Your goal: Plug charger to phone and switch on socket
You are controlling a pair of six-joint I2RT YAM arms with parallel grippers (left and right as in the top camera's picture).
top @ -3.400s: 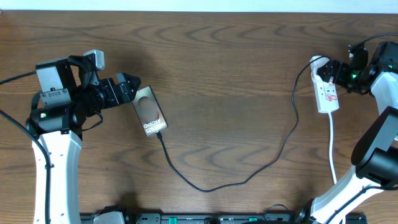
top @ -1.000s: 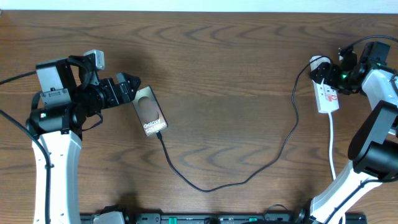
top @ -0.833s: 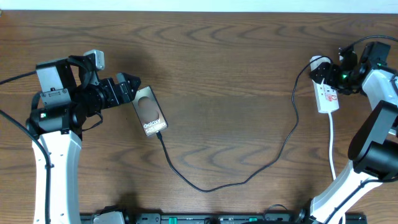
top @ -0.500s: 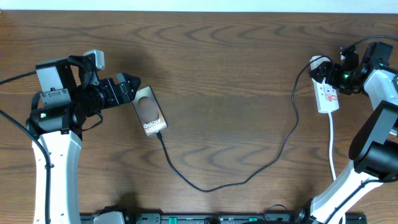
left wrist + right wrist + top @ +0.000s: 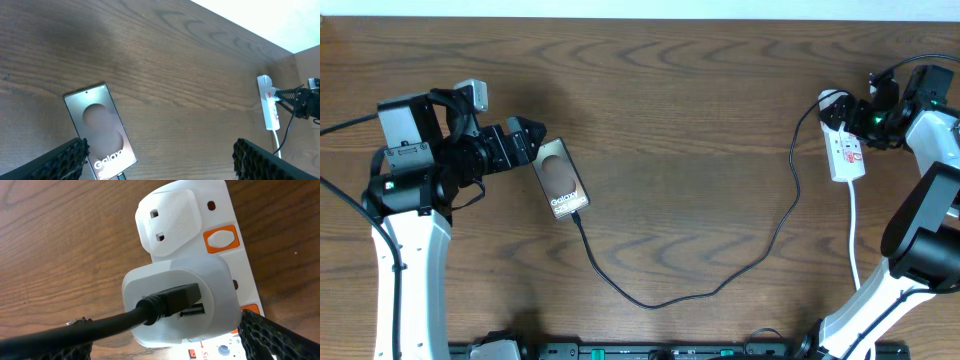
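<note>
Socket (image 5: 844, 150) lay under the spread right tool (image 5: 860, 118) — charger (image 5: 720, 285) apparently seated in the phone (image 5: 561, 179) ahead of the spread left tool (image 5: 528, 140). Switching on seemed in hand; next, it should press the orange switch (image 5: 250, 310) beside the adapter (image 5: 172, 277).

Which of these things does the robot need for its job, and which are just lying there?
For the job:
phone
black charger cable and its white adapter
socket strip

Just there:
the strip's own white cord
wooden table
</note>
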